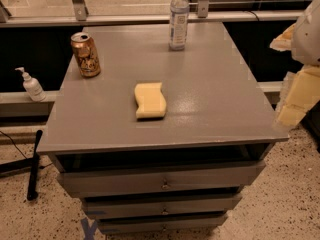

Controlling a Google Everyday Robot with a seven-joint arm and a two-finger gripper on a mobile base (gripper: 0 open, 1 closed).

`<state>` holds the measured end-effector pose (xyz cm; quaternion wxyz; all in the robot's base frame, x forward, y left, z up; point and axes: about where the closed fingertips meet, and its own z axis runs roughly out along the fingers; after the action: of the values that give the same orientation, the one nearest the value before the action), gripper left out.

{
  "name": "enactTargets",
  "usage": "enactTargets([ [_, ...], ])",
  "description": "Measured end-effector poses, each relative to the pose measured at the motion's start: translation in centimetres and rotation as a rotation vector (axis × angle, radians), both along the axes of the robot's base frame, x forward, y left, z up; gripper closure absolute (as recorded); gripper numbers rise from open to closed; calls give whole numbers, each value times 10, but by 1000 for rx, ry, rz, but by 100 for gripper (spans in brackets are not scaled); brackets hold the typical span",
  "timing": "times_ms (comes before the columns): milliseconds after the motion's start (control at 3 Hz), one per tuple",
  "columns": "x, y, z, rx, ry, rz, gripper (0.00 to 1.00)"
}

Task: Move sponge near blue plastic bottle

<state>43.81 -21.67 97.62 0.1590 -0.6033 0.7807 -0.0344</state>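
The pale yellow sponge [150, 100] lies flat near the middle of the grey cabinet top [210, 99]. The blue plastic bottle [178, 18] stands upright with its white cap at the far edge, well beyond the sponge. My gripper [295, 91] is at the right edge of the view, beside the cabinet's right side, off the top and well to the right of the sponge. Its yellowish pads [300, 96] hold nothing that I can see.
A copper-coloured drink can [85, 54] stands upright at the far left of the top. A small white pump bottle [31, 85] sits on a ledge left of the cabinet. Drawers [162, 183] front the cabinet. A black pole [34, 165] leans on the floor at left.
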Motion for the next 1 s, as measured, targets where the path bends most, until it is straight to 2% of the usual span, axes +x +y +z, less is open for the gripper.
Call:
enactTargets([
  [333,0,0,0,0,0,0,0],
  [667,8,12,-6,55,-23,14,0],
  [1000,24,42,-31,189,-43,26,0],
])
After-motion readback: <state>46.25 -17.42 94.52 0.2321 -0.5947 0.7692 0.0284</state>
